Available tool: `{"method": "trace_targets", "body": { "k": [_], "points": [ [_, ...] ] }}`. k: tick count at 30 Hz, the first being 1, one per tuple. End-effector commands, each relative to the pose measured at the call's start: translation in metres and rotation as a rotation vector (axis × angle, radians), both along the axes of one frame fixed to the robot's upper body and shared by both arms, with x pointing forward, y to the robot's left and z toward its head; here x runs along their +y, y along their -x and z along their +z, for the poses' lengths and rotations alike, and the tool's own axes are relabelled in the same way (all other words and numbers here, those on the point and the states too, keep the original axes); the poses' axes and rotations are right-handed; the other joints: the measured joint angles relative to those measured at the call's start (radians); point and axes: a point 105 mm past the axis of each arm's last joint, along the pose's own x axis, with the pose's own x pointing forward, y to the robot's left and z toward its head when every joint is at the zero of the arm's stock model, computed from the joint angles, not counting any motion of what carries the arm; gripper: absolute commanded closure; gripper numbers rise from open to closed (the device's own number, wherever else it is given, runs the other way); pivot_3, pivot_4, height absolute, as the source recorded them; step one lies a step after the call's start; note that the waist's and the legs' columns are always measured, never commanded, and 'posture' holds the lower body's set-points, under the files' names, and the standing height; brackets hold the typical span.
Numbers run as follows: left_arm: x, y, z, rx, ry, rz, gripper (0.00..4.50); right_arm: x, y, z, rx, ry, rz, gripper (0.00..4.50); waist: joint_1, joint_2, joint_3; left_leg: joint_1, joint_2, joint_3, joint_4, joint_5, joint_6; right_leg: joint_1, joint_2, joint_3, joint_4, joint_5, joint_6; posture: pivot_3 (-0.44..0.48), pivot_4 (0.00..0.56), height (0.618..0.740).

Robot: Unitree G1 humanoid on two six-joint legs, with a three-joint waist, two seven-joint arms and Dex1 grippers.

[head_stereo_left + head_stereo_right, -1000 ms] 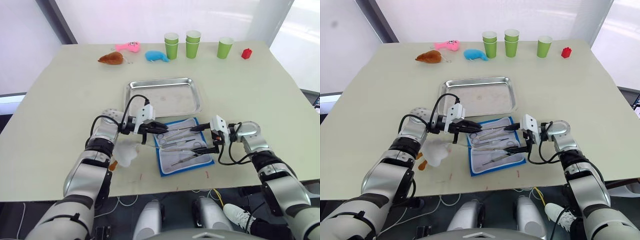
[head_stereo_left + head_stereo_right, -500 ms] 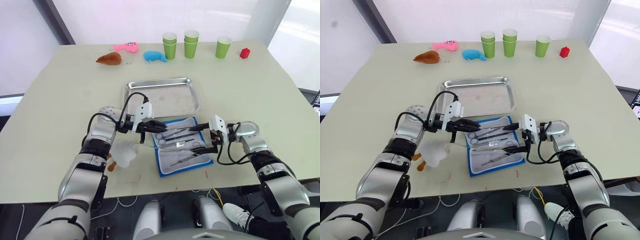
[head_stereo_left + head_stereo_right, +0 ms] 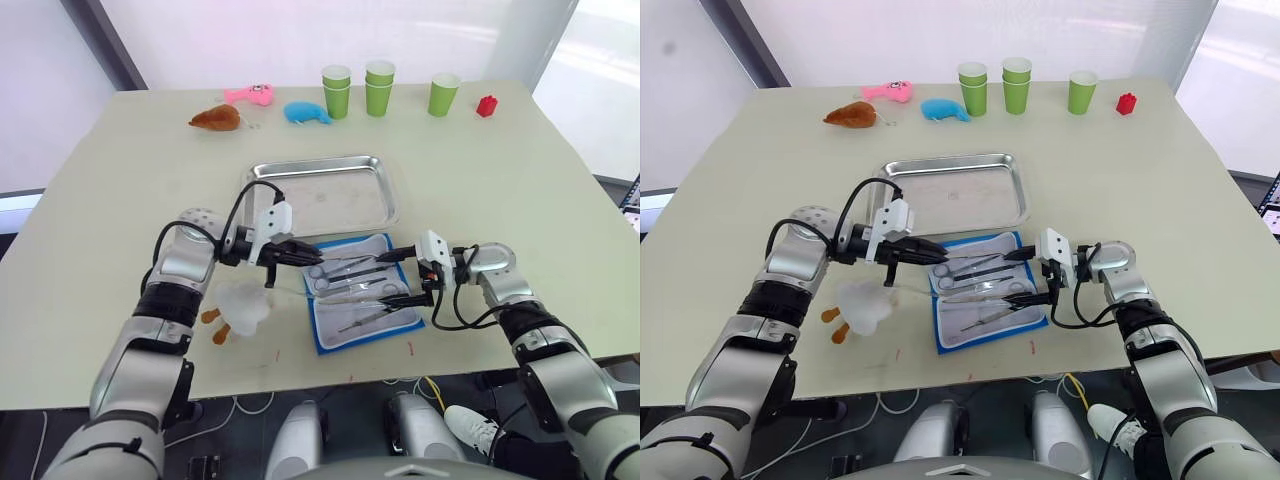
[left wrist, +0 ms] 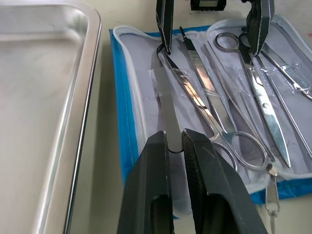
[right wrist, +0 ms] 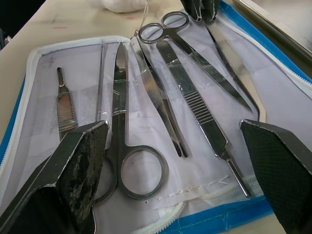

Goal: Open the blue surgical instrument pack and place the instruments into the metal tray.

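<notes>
Leftward since the earlier frame, the left gripper [image 4: 174, 141] has drawn back, fingers pinched on a flat tool [image 4: 166, 109] from the open pack [image 3: 366, 290]. Right gripper [image 5: 175, 146] hovers, fingers spread wide. Tray [image 3: 322, 190] lies just beyond, nearer the left arm.

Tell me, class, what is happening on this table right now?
A two-armed robot is emptying an opened blue surgical instrument pack that lies flat in front of a metal tray. Its left gripper is shut on one thin instrument with a bent tip, at the end nearest the camera. The right gripper is spread open over the pack's other side. The other instruments, scissors among them, lie in the pack, and the tray holds none.
</notes>
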Motion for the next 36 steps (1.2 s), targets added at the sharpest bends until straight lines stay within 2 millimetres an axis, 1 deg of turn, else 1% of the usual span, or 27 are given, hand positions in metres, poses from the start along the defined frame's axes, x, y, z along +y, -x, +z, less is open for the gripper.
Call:
{"method": "trace_targets", "body": {
  "k": [1,13,24,31,36],
  "points": [
    [0.008,0.004,0.010,-0.024,-0.001,-0.010,4.29,-0.010,0.026,-0.059,0.175,0.193,0.003,0.00,0.000,0.000,0.000,0.000,0.000,0.000,0.000,0.000,0.000,0.000,0.000,0.000,0.000,0.000,0.000,0.000,0.150,0.740],
    [0.026,0.011,0.019,-0.034,-0.015,0.037,4.29,-0.012,0.026,-0.060,0.179,0.194,-0.001,0.00,0.002,0.000,0.000,0.001,0.002,0.001,0.000,0.000,0.000,0.000,0.002,0.001,0.000,0.000,0.000,0.000,0.150,0.740],
    [0.034,0.014,0.032,-0.045,-0.027,0.066,4.29,-0.012,0.027,-0.061,0.185,0.192,-0.002,0.00,0.002,0.000,0.000,0.001,0.003,0.001,0.000,0.000,0.000,0.000,0.002,0.001,0.000,0.000,0.000,0.000,0.150,0.740],
    [0.037,0.020,0.036,-0.025,-0.041,0.071,4.29,-0.012,0.028,-0.061,0.186,0.189,-0.003,0.00,0.002,0.000,0.000,0.001,0.003,0.001,-0.001,0.000,0.000,0.000,0.003,0.001,0.000,-0.001,-0.001,0.000,0.150,0.740],
    [0.044,0.022,0.039,-0.026,-0.051,0.103,4.29,-0.011,0.028,-0.061,0.187,0.187,-0.002,0.00,0.003,0.000,0.000,0.001,0.003,0.001,-0.001,0.000,0.000,0.000,0.003,0.001,0.000,-0.001,-0.002,0.000,0.150,0.740]
  ]
}}
